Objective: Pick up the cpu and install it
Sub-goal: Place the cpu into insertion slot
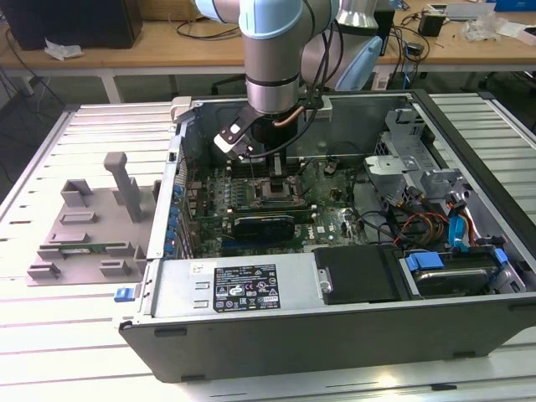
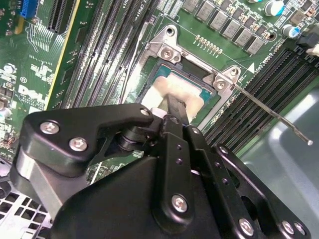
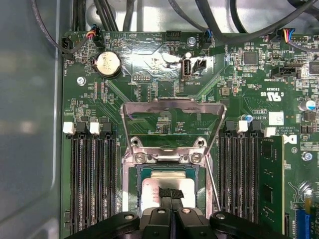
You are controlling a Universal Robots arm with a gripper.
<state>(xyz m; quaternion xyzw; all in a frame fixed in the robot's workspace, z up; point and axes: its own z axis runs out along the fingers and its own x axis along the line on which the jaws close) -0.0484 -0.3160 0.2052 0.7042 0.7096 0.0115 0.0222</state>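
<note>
**Cpu in socket, fingers clenched on its top**

Exterior view: The arm (image 1: 272,67) reaches straight down into an open computer case (image 1: 335,335) that lies on its side on a white slatted surface (image 1: 50,335). The gripper (image 1: 270,167) is low over the middle of the green motherboard (image 1: 327,218). A grey fixture (image 1: 84,222) sits on the surface towards the exterior view's left, right beside the case. A power supply (image 1: 251,285) lies along the near wall of the case.

Second wrist view: The black gripper (image 2: 174,102) comes down on the cpu (image 2: 162,92), whose pale top lies flat inside the socket frame (image 2: 167,50). A thin lever rod (image 2: 269,112) angles out from one corner of the frame, over the memory slots (image 2: 259,89).

First wrist view: The cpu (image 3: 149,191) is seated in the socket, with a green margin showing around its silver top. The fingers (image 3: 168,195) are clenched together, tip against tip, at the middle of the cpu's top, not round its edges. The load plate (image 3: 172,103) stands swung open beyond the socket. A memory stick (image 3: 269,184) stands in a slot to one side, and a coin cell (image 3: 108,63) lies further up the board.
</note>
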